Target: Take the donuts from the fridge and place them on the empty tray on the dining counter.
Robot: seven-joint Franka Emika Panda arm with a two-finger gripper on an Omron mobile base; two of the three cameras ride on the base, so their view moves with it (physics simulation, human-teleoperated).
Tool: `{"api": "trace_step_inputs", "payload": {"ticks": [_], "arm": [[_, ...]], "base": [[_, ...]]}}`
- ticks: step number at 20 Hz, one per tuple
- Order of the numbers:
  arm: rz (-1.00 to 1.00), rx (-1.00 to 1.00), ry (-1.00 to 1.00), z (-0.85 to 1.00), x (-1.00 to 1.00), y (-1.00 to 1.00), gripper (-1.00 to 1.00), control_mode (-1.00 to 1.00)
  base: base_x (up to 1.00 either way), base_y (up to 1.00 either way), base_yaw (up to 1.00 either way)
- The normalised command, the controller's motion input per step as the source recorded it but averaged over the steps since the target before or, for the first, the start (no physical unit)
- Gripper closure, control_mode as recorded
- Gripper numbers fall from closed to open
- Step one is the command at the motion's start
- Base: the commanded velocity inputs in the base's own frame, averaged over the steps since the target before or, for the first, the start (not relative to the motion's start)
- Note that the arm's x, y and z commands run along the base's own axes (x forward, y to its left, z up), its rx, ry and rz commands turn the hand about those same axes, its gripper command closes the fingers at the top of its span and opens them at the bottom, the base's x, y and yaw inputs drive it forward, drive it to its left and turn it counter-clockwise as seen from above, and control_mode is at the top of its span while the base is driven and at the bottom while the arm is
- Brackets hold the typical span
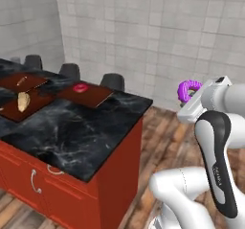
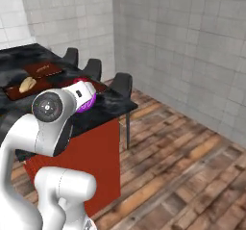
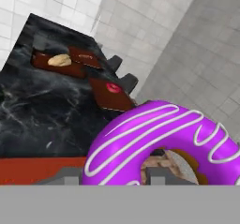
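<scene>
Right, I'm carrying the purple donut (image 3: 159, 138) in the gripper (image 1: 190, 93) — jaws pinching it, ring held up in the air off the near end of the worktop (image 1: 72, 137), above the wood floor (image 2: 182, 166). So this is looking like the transport step for the second donut: the red-pink donut (image 1: 80, 87) is already lying on the reddish-brown tray (image 1: 98, 96) near the worktop's far edge, close to the stools (image 1: 112, 81). The tray with the tan loaf (image 1: 23, 101) is sitting just beside it, further along, and a smaller tray (image 1: 24, 82) behind that. Next I'm judging the arm needs to swing across over the marble, line the purple donut up over bare tray beside the red-pink one, lower, then release — not over the loaf tray.
</scene>
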Motion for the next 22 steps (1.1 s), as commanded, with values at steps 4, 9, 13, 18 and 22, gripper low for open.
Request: {"api": "trace_step_inputs", "payload": {"ticks": [4, 9, 13, 18, 22], "arm": [[0.00, 0.00, 0.00, 0.00, 0.00, 0.00, 1.00, 1.00], [0.00, 0.00, 0.00, 0.00, 0.00, 0.00, 1.00, 1.00], [0.00, 0.00, 0.00, 0.00, 0.00, 0.00, 1.00, 1.00], [0.00, 0.00, 0.00, 0.00, 0.00, 0.00, 1.00, 1.00], [0.00, 0.00, 0.00, 0.00, 0.00, 0.00, 1.00, 1.00]], "base": [[1.00, -0.35, 0.41], [1.00, -0.06, 0.54], [1.00, -0.07, 0.60], [1.00, -0.34, 0.61], [1.00, -0.47, 0.60]]}}
